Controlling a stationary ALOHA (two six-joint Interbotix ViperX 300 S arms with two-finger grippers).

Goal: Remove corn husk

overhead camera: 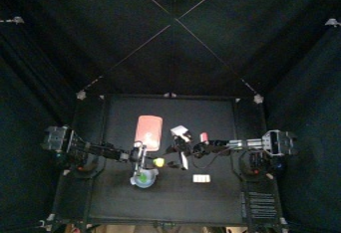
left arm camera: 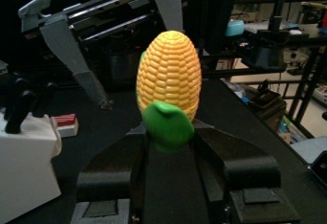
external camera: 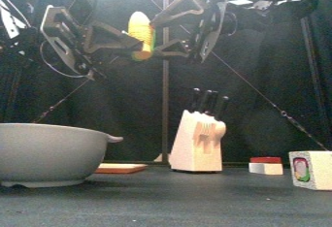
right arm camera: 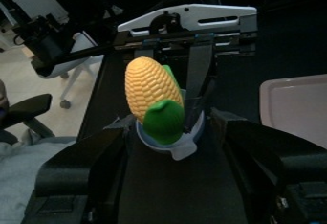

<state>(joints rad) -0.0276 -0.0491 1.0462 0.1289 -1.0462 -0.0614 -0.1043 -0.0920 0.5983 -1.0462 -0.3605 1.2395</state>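
A yellow corn cob (left arm camera: 170, 67) with a small green husk (left arm camera: 166, 127) at its lower end is held upright in the air above the table. It also shows in the front view (external camera: 140, 32) and the top view (overhead camera: 158, 162). My left gripper (left arm camera: 166, 140) is shut on the cob's husk end. My right gripper (right arm camera: 163, 144) is open, with its jaws spread either side of the cob and the husk (right arm camera: 163, 121) between them. In the front view the left gripper (external camera: 101, 42) is left of the cob and the right gripper (external camera: 182, 32) is right of it.
A round grey bowl (external camera: 46, 153) stands at the front left, below the cob. A pink-red slab (overhead camera: 150, 129) lies behind it. A white knife block (external camera: 201, 142) stands mid-table. A small red-and-white piece (external camera: 266, 165) and a cube (external camera: 309, 169) sit at the right.
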